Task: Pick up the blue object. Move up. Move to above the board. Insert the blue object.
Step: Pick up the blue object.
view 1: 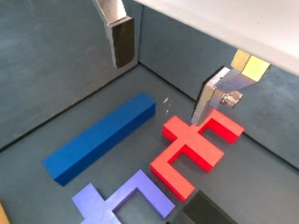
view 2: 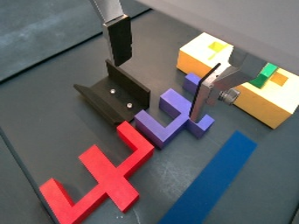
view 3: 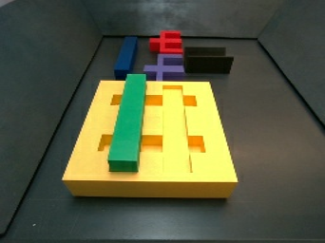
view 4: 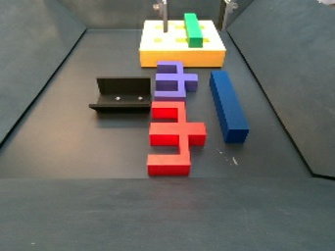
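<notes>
End effector (view 1: 163, 72) fingers are hanging spread and empty above the floor; I am seeing the long dark-blue rectangular bar (view 4: 228, 103) lying flat by the thick yellow grooved board (view 3: 152, 142).

Claw (view 1: 163, 63) above floor, bar (view 4: 228, 102) beside board (view 4: 182, 45), fixture (view 4: 120, 95) opposite.

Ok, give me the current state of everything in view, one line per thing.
Gripper: open, empty, hanging above the floor pieces.
Blue bar: lying flat on the floor, not held.
Yellow board: flat on the floor, one groove filled.
Green bar: seated in a board groove.
Purple piece: loose on the floor.
Red piece: loose on the floor.
Fixture: standing, empty.
</notes>
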